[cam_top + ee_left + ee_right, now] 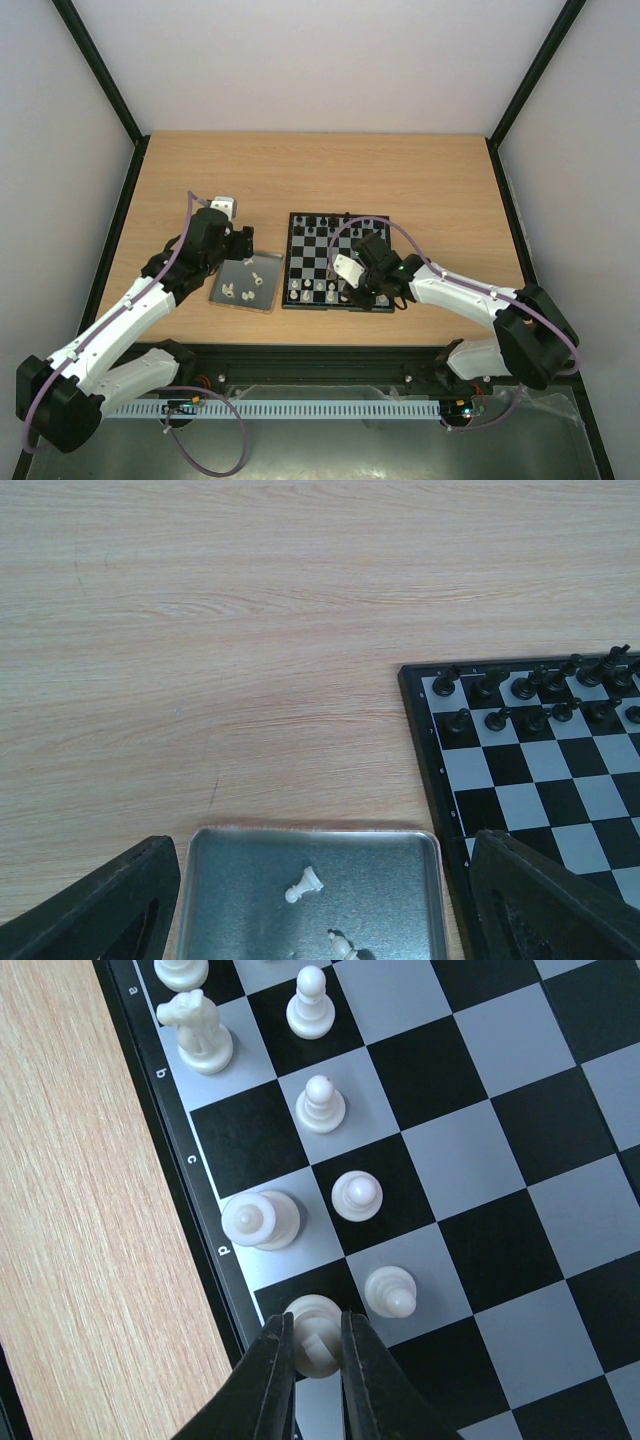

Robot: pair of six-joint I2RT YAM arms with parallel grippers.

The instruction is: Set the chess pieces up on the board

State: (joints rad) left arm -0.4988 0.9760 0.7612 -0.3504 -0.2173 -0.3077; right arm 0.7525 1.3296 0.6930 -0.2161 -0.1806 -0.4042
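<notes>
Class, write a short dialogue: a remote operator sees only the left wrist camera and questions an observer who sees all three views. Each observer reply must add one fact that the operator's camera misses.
Operator: On the board I see only black pieces. Is anything white set up?
Observer: Yes. The right wrist view shows a white knight and several white pawns standing along the opposite side.
Operator: Where is the right gripper?
Observer: The right gripper is over that side, shut on a white piece in the board's edge row.
</notes>
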